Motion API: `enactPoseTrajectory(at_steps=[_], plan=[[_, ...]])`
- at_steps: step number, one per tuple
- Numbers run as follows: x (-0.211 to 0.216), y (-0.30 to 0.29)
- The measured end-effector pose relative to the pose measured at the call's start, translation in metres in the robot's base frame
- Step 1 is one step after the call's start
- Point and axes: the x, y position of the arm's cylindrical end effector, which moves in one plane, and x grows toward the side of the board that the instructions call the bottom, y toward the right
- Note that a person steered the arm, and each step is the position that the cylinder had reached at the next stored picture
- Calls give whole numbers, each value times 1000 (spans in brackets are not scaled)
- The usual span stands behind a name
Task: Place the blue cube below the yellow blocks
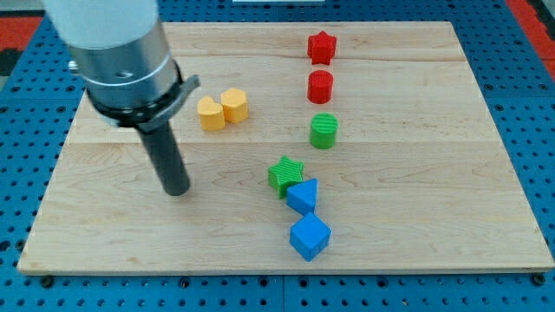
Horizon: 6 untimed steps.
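Observation:
The blue cube (310, 237) sits on the wooden board near the view's bottom, right of centre. Two yellow blocks touch each other in the upper middle: a yellow heart (210, 113) and a yellow hexagon-like block (234, 105). My tip (177, 190) rests on the board left of centre, below and left of the yellow blocks and well to the left of the blue cube, touching no block.
A blue triangle (303, 196) lies just above the blue cube, touching a green star (285, 174). A green cylinder (323, 131), a red cylinder (320, 87) and a red star (321, 47) line up above. The wooden board (434, 173) lies on a blue pegboard.

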Motion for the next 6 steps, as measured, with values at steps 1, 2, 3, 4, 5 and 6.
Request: enactPoseTrajectory(at_steps=[1, 2, 3, 4, 5, 6], plan=[[3, 74], [-3, 111], [-9, 133], [-17, 100], [7, 73], [71, 72]])
